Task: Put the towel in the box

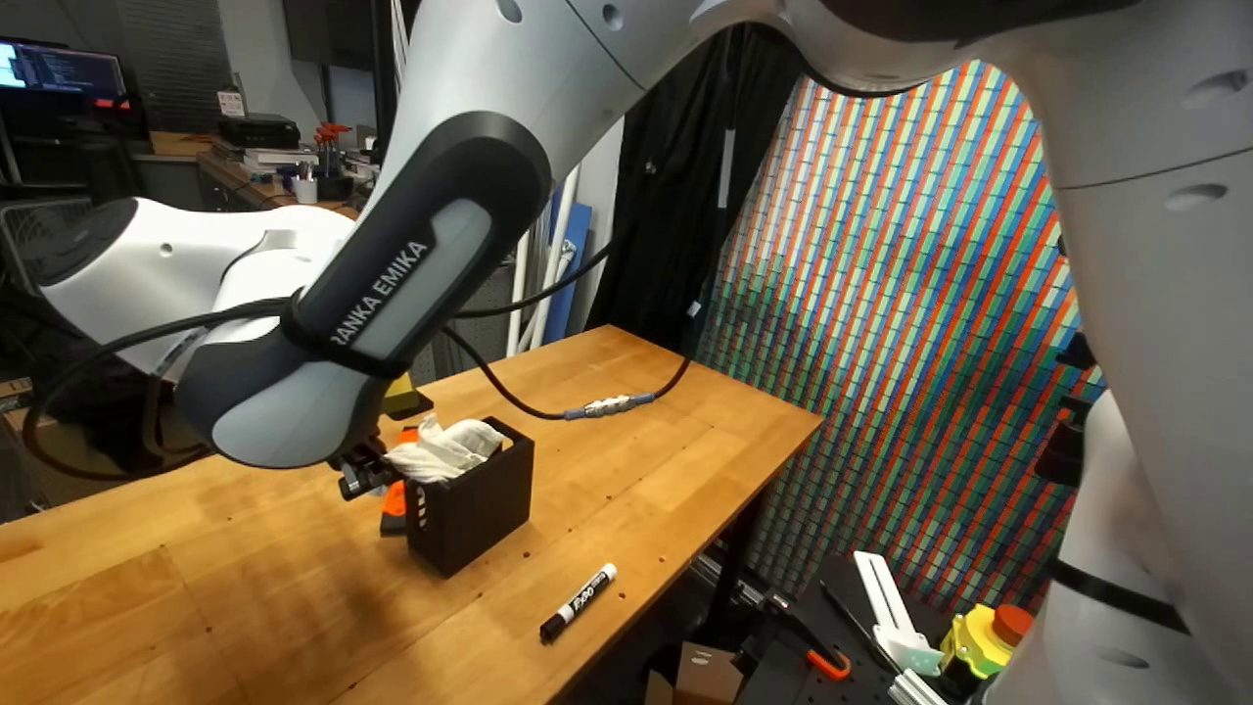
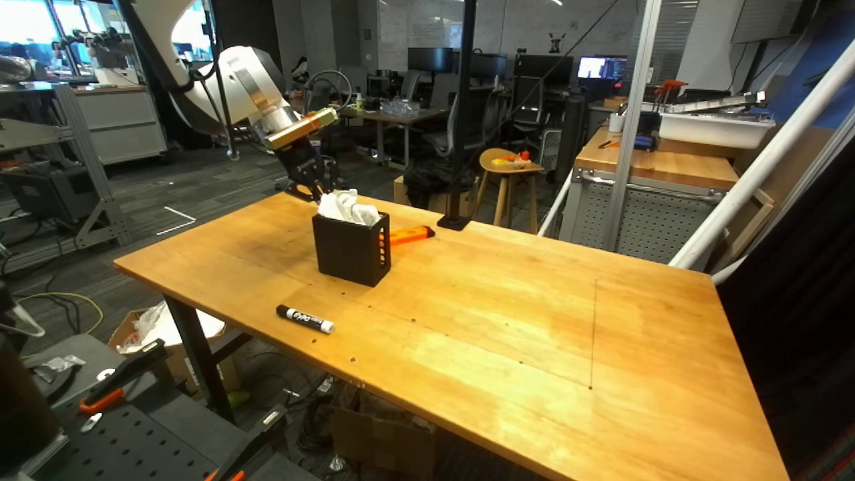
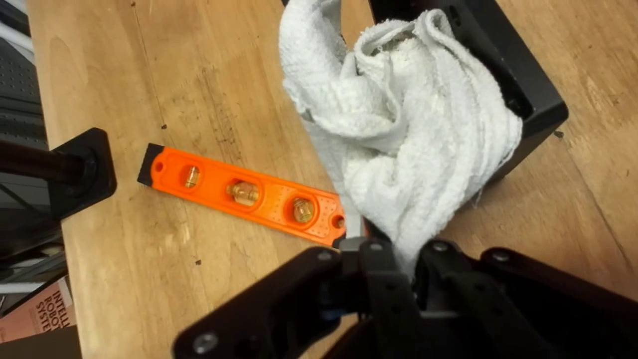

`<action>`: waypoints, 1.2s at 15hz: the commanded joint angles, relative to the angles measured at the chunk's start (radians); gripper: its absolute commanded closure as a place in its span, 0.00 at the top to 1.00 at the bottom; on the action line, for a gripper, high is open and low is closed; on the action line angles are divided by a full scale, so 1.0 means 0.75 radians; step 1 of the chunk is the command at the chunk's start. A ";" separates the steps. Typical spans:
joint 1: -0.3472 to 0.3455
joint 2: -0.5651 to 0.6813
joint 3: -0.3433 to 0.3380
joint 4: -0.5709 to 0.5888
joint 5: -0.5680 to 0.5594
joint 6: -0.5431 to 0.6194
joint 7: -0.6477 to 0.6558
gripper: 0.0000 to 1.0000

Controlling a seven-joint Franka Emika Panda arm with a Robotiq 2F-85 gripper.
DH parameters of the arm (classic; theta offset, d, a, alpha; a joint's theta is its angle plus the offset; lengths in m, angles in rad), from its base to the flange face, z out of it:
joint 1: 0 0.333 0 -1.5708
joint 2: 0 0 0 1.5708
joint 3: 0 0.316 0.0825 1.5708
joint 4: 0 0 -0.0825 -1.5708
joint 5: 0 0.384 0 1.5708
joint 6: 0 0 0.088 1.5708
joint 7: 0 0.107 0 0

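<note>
Well, the gripper pinched a gathered end of the white towel, while the rest sat rumpled at the mouth of the black box, rising above its rim

In an exterior view | bright windows: upper left | grey floor: left | wooden stool: right of centre | black curtain: right edge

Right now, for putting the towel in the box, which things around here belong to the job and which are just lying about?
For the job:
black box
white towel, bunched at the box's opening
claw, pinching the towel

Just lying about:
orange level, near the box
EXPO marker
</note>
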 commanded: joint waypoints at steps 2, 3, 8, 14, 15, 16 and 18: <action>-0.034 -0.084 0.001 -0.026 0.000 -0.029 -0.008 0.06; -0.044 -0.101 0.000 -0.034 0.005 -0.027 -0.002 0.06; -0.092 -0.145 0.004 -0.058 0.046 -0.017 0.002 0.06; -0.130 -0.173 0.001 -0.081 0.124 -0.005 0.008 0.06; -0.135 -0.180 -0.001 -0.088 0.134 0.001 0.015 0.06; -0.141 -0.187 -0.004 -0.096 0.144 0.008 0.023 0.06; -0.159 -0.195 -0.012 -0.110 0.178 0.023 0.042 0.05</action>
